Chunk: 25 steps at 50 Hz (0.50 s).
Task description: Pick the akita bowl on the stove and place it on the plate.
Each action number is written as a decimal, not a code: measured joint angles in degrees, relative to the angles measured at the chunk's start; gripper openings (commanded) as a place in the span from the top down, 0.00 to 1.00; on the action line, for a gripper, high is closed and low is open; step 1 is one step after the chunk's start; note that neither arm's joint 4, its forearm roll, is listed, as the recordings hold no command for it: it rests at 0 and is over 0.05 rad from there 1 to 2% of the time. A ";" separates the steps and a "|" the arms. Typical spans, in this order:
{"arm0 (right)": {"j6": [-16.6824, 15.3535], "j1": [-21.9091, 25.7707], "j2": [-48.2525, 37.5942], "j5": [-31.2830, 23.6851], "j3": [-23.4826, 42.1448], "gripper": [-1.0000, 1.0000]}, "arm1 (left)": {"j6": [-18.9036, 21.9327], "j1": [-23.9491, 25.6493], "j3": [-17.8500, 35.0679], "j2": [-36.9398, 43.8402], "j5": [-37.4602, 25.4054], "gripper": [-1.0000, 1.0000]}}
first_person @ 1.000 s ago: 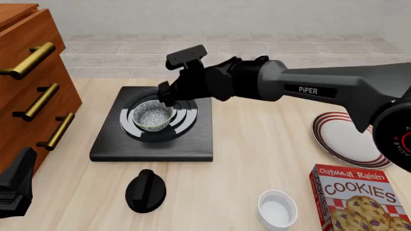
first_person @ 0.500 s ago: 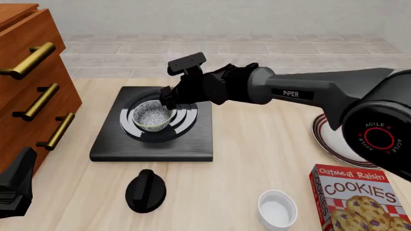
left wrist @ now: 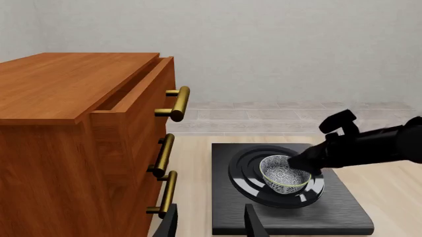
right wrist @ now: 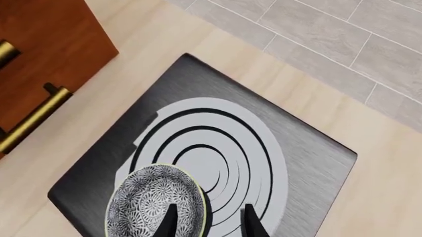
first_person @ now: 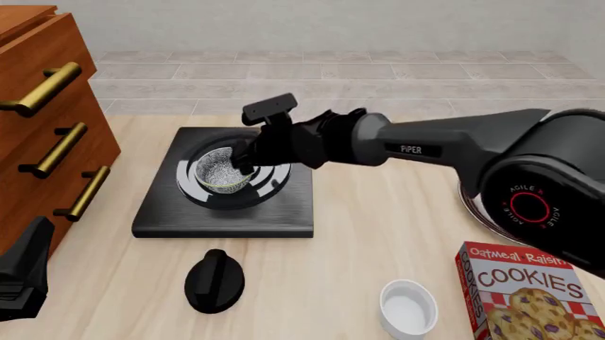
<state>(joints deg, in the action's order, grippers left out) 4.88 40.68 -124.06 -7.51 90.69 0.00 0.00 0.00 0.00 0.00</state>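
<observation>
Now the akita bowl (first_person: pixel 224 170) (empty) sits on the stove (first_person: pixel 283 205).

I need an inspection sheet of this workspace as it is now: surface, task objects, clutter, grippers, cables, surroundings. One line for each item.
Surface: light wooden table, no spill seen.
Stove: black slab at the table's left, beside the dresser.
Akita bowl: bowl upright on the burner rings, not lifted.
Plate: red-striped plate at the right, mostly hidden behind the right arm.
Clutter: black knob, white ramekin, cookies box near the front edge.
Right gripper: right gripper open, one finger inside the bowl's rim, the other outside.
Left gripper: left gripper open, holding nothing, away from the stove.
Cables: nothing seen.
Surroundings: wooden dresser with brass handles at left; tiled floor and grey wall behind.
</observation>
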 measured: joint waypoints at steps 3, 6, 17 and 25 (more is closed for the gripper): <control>0.13 0.02 -0.43 0.16 0.14 0.00 | 0.00 0.00 0.00 0.00 0.00 0.00; 0.21 0.05 -0.85 0.30 0.22 0.00 | 0.00 0.00 0.00 0.00 0.00 0.00; 0.45 0.17 -1.92 0.58 0.49 0.00 | 0.00 0.00 0.00 0.00 0.00 0.00; 0.98 0.48 -2.03 1.18 0.11 0.00 | 0.00 0.00 0.00 0.00 0.00 0.00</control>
<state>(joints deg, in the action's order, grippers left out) 5.86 41.16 -126.09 -6.33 90.80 0.00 0.00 0.00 0.00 0.00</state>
